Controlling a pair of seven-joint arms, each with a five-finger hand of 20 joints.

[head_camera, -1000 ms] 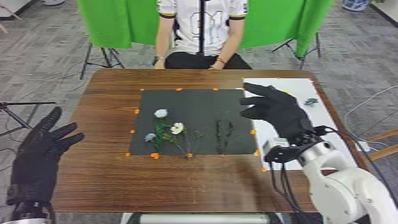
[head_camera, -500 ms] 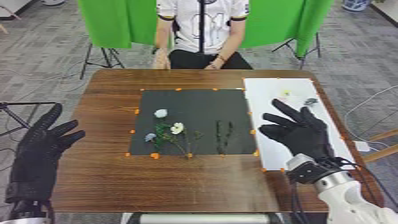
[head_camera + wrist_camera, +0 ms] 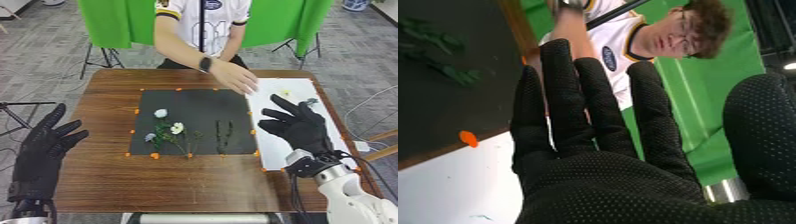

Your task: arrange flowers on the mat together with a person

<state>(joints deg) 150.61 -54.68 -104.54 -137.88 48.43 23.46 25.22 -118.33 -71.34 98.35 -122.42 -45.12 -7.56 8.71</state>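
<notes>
The right hand [image 3: 300,127], open and empty, is above the white sheet [image 3: 269,86]; the left hand [image 3: 39,147], also open, is at left. Three pale flowers lie on the mat [image 3: 195,101]. Possibly, the person's hand [image 3: 235,78] and the right hand collide, if both want the far pale flower [image 3: 285,92].

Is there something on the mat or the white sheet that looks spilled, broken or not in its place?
Nothing stands out. On the mat, the flowers and green sprigs lie flat. The yellow flower on the white sheet is off the mat, but probably just awaiting its turn.
</notes>
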